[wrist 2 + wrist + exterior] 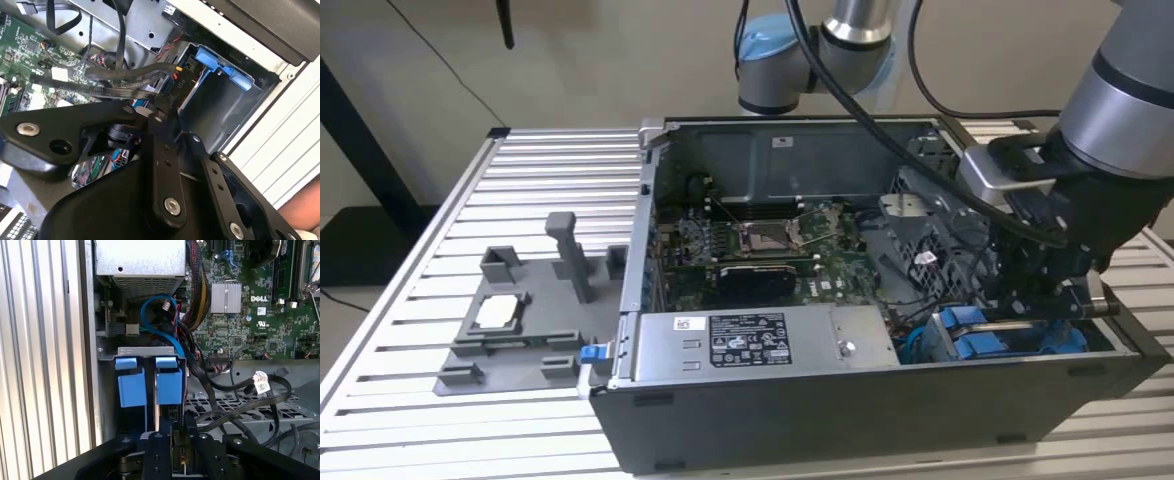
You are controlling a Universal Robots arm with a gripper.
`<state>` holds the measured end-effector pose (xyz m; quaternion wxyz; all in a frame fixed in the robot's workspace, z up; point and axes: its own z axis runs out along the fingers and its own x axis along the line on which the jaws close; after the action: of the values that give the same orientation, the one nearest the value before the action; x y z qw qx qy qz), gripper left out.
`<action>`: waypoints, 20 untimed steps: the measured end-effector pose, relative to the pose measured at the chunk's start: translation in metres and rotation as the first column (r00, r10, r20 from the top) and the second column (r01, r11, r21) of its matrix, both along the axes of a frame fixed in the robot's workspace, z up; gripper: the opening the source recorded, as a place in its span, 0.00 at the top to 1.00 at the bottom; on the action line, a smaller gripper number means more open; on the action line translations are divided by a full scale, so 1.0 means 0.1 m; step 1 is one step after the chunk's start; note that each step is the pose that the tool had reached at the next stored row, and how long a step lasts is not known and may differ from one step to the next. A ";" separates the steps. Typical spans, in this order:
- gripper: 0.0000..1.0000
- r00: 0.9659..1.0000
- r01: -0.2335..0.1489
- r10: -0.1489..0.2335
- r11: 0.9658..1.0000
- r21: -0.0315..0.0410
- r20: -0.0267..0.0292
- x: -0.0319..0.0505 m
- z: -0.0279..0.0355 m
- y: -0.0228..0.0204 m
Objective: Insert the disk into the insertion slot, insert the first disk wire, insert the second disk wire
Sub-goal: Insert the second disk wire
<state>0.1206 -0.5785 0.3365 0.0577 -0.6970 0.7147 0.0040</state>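
The disk sits in the insertion slot (1067, 345) at the case's front corner, on the exterior view's right. Its blue carrier tabs (971, 333) stick out of the dark-grey cage. In the first wrist view two blue tabs (132, 382) stand side by side at the cage mouth (150, 351). My gripper (1021, 310) reaches down into the case right at the cage. In the second wrist view the gripper (161, 109) is part open near a black disk wire connector (175, 86) with red and yellow leads, close to the cage (220, 95). The silver drive edge shows between the blue tabs.
A grey labelled power-supply box (747, 340) fills the case's front. The green motherboard (761, 245) lies behind it. Loose black cables (250, 400) and a blue cable (160, 322) cross beside the cage. A grey fixture (520, 320) stands on the slatted table (440, 250).
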 end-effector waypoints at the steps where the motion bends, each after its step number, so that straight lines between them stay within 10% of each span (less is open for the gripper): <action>1: 0.77 1.000 0.000 0.000 1.000 0.000 0.000 0.000 0.004 -0.001; 15: 0.70 1.000 0.001 -0.001 1.000 0.002 -0.002 0.000 0.069 0.000; 20: 0.84 1.000 0.002 -0.002 1.000 0.004 0.004 0.000 0.068 0.002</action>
<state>0.1206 -0.5783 0.3433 0.0602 -0.6963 0.7152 0.0040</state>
